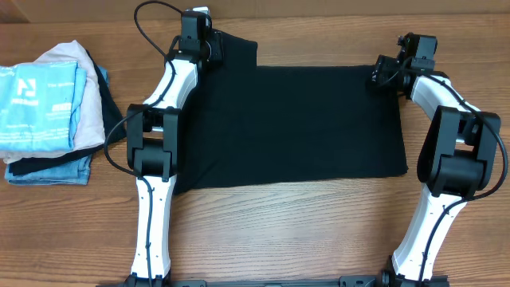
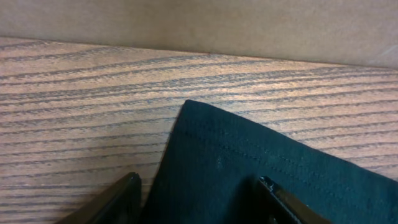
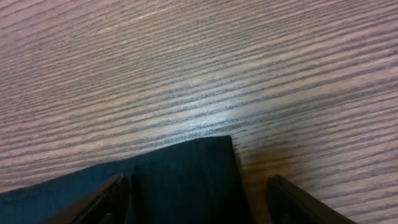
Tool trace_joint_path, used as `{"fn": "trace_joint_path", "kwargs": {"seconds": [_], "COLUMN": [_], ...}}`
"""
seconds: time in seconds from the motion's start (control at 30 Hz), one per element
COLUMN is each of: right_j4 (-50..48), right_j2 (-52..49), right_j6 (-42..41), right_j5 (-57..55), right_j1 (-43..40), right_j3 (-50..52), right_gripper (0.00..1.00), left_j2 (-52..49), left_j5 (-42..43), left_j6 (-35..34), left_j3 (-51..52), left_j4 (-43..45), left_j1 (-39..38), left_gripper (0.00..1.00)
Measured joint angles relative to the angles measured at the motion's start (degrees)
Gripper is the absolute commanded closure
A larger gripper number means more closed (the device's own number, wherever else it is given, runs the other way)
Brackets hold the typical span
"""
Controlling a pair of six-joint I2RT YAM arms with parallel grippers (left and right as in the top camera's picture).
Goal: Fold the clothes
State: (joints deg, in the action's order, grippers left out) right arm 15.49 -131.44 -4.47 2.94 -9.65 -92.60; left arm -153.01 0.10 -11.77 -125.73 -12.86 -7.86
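A black garment (image 1: 287,127) lies flat across the middle of the wooden table, with a sleeve sticking out at its far left corner. My left gripper (image 1: 209,49) is open over that sleeve; in the left wrist view its fingers (image 2: 199,193) straddle the hemmed sleeve corner (image 2: 249,168). My right gripper (image 1: 381,76) is open at the garment's far right corner; in the right wrist view its fingers (image 3: 199,196) straddle the black corner (image 3: 186,174).
A stack of folded clothes (image 1: 48,112), light blue, pink and denim, sits at the table's left edge. The table's far edge (image 2: 199,53) lies just beyond the left gripper. Bare wood runs along the front of the garment.
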Motion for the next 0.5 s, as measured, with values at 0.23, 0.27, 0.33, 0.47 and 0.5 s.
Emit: {"fn": "trace_joint_path", "kwargs": {"seconds": [0.23, 0.27, 0.33, 0.47, 0.5], "right_j4": [0.2, 0.2, 0.3, 0.2, -0.4], "right_j2": [0.0, 0.0, 0.0, 0.0, 0.0], "right_j6": [0.1, 0.2, 0.1, 0.2, 0.1], "right_j5": [-0.1, -0.2, -0.2, -0.2, 0.0], "right_j1": [0.0, 0.0, 0.0, 0.0, 0.0], "right_j3": [0.0, 0.0, 0.0, 0.0, 0.0], "right_gripper": [0.54, 0.58, 0.72, 0.96, 0.96], "left_j2": [0.0, 0.0, 0.0, 0.0, 0.0], "left_j5": [-0.8, -0.9, -1.0, -0.9, -1.0], "left_j6": [1.3, 1.3, 1.3, 1.3, 1.3], "left_j3": [-0.2, -0.2, -0.2, -0.2, -0.3], "left_j4": [-1.3, -1.3, -1.4, -1.6, -1.7], "left_j1": [0.0, 0.0, 0.0, 0.0, 0.0], "left_gripper": [0.79, 0.81, 0.87, 0.96, 0.96]}}
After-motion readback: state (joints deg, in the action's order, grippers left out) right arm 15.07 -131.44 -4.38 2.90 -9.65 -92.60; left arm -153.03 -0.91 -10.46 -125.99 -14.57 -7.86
